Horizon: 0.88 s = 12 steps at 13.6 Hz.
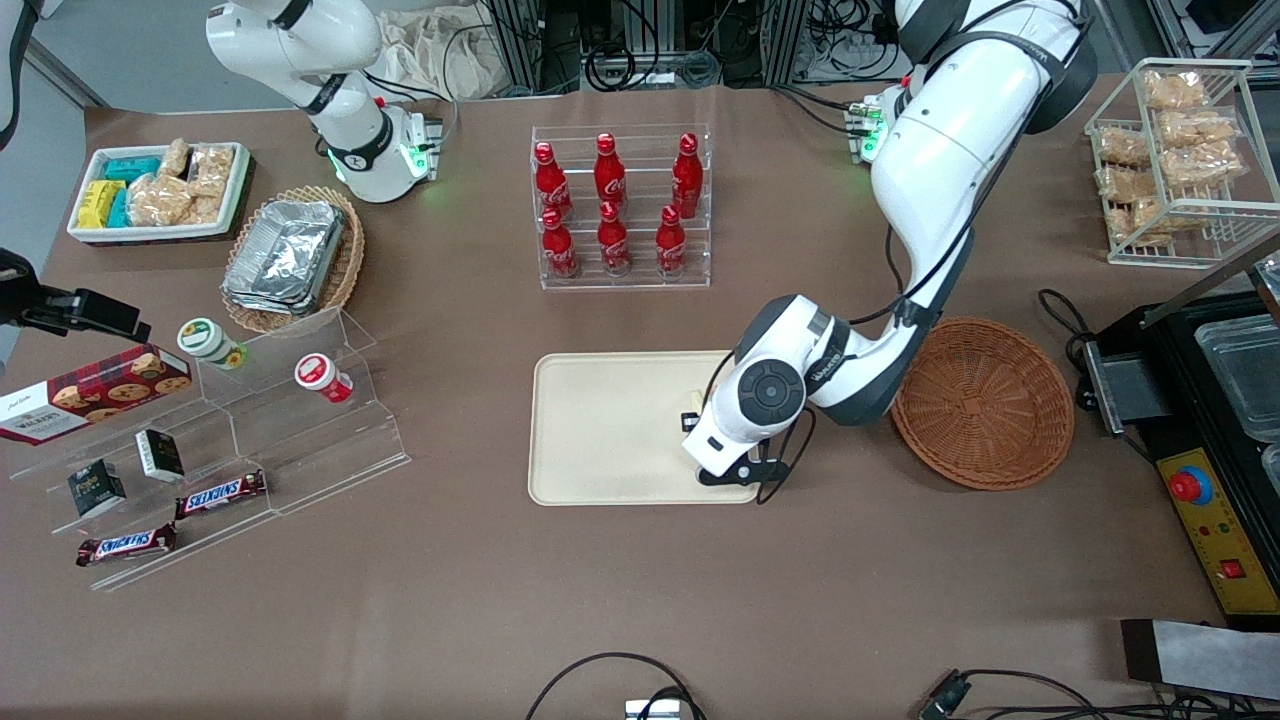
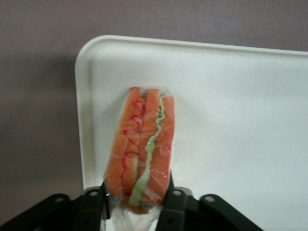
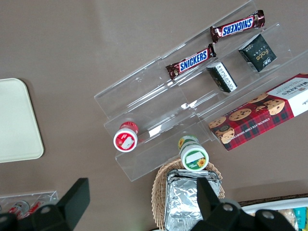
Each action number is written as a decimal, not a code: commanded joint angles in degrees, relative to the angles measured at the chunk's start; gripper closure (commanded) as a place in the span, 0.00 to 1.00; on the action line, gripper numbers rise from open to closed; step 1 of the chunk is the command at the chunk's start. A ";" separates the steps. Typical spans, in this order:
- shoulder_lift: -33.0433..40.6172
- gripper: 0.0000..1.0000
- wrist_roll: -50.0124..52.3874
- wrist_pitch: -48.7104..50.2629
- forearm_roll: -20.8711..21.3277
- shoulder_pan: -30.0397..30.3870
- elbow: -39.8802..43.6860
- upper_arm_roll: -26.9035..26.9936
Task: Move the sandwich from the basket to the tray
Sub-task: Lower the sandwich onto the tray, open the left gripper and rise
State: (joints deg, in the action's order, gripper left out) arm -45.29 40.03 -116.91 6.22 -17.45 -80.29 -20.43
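Left wrist view is showing the gripper (image 2: pixel 136 204) clamping the sandwich (image 2: pixel 141 149) just above the tray (image 2: pixel 231 120) near its corner, so a careless release is risking it toppling over the rim.

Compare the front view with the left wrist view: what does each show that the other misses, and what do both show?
Only the front view shows the empty basket beside the tray and the cola bottles. Only the left wrist view shows the sandwich, wrapped and clamped in the hand over the tray. Both show the tray, with the hand at its end nearest the basket.
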 commanded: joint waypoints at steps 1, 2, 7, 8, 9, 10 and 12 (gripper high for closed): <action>5.29 0.00 -0.13 7.37 0.81 0.57 0.31 1.18; 6.96 0.00 -0.21 9.75 0.81 1.27 0.31 1.27; 16.79 0.00 -0.39 15.93 0.81 6.63 -2.67 1.45; 20.12 0.00 -0.48 15.93 0.81 8.82 -5.64 1.45; 23.46 0.00 -0.48 15.67 0.72 10.75 -9.24 1.45; 26.98 0.00 -0.56 15.23 0.72 12.51 -12.93 1.36; 33.05 0.00 -4.93 14.26 0.63 15.24 -19.44 1.45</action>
State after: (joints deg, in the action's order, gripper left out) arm -20.90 38.29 -100.67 6.63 -4.93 -89.44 -18.87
